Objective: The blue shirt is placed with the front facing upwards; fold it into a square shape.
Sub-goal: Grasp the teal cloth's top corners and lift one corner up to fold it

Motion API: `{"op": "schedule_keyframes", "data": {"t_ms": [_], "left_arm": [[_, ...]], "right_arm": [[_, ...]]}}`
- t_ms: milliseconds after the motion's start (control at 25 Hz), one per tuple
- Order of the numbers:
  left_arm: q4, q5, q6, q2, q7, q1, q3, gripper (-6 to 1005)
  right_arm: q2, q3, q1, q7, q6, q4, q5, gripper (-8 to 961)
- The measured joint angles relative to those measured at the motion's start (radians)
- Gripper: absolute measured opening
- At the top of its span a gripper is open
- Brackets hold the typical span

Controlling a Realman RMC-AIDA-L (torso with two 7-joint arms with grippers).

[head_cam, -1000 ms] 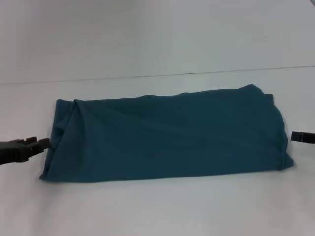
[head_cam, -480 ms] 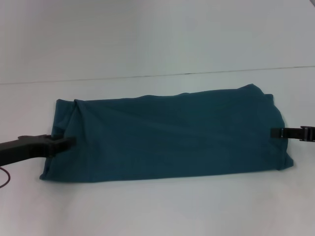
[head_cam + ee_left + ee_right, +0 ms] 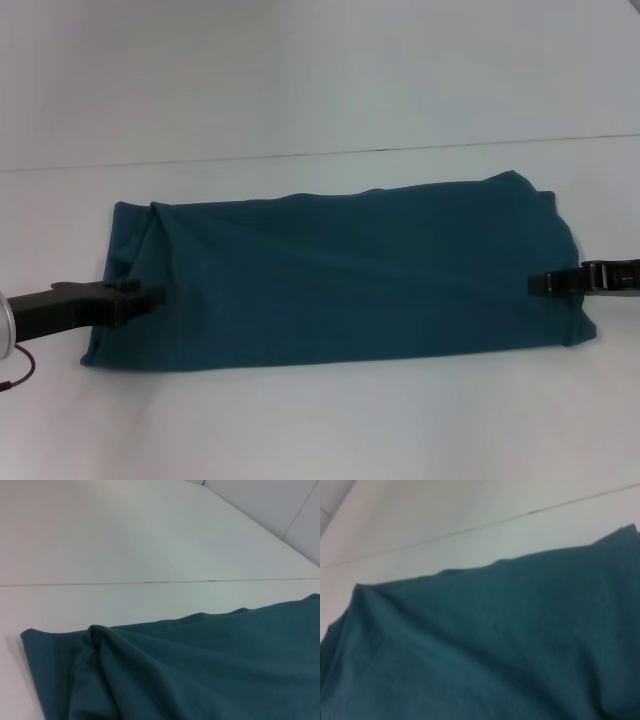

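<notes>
The blue shirt lies on the white table as a long folded band, plain side up, with no lettering showing. My left gripper reaches in low from the left, its tip over the band's left end. From the right, my right gripper comes in with its tip over the band's right end. Both wrist views show teal cloth up close and white table behind it, the shirt in the left one with a raised fold near its end, the shirt in the right one filling most of the picture.
The white table stretches on all sides of the shirt. A thin seam line runs across it behind the cloth. A thin dark cable hangs by the left arm.
Both grippers have moved inward from beside the shirt's two ends to over the cloth. The shirt has kept its shape and place.
</notes>
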Motion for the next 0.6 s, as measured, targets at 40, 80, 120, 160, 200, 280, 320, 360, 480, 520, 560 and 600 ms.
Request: {"op": "schedule_keyframes", "data": {"t_ms": [40,80,120,160,200,280,320,360,480,520,560,600], "left_arm": [[0.000,0.000,0.000,0.000,0.000,0.000,0.000,402],[0.000,-0.001,0.000,0.000,0.000,0.000,0.000,402],[0.000,-0.001,0.000,0.000,0.000,0.000,0.000,402],[-0.001,-0.001,0.000,0.000,0.000,0.000,0.000,402],[-0.001,-0.001,-0.001,0.000,0.000,0.000,0.001,402],[-0.001,-0.002,-0.006,0.000,0.001,-0.001,0.001,402],[-0.001,-0.002,-0.009,0.000,0.001,-0.002,0.001,402],[-0.001,-0.002,-0.010,0.000,0.001,-0.002,0.001,402],[-0.001,-0.002,-0.012,0.000,0.001,-0.002,0.001,402],[-0.001,-0.002,-0.012,0.000,0.001,-0.002,0.001,402],[-0.001,-0.002,-0.012,0.000,0.001,-0.003,0.001,402],[-0.001,-0.002,-0.013,0.000,0.001,-0.003,0.001,401]], "right_arm": [[0.001,0.000,0.007,0.008,-0.001,0.000,-0.015,496],[0.001,0.000,0.013,0.016,-0.003,0.000,-0.030,496],[0.001,0.000,0.018,0.024,-0.006,-0.001,-0.043,496],[0.001,-0.001,0.023,0.032,-0.008,-0.001,-0.053,496],[0.001,-0.003,0.027,0.041,-0.010,-0.002,-0.064,496],[0.000,-0.014,0.034,0.059,-0.014,-0.002,-0.079,496],[-0.001,-0.021,0.036,0.067,-0.015,-0.002,-0.083,496],[-0.001,-0.028,0.038,0.074,-0.015,-0.002,-0.085,496],[-0.001,-0.056,0.040,0.106,-0.015,-0.016,-0.094,496],[0.001,-0.065,0.041,0.116,-0.015,-0.025,-0.099,496],[0.004,-0.074,0.041,0.126,-0.015,-0.034,-0.106,495],[0.006,-0.082,0.041,0.139,-0.016,-0.044,-0.114,495]]}}
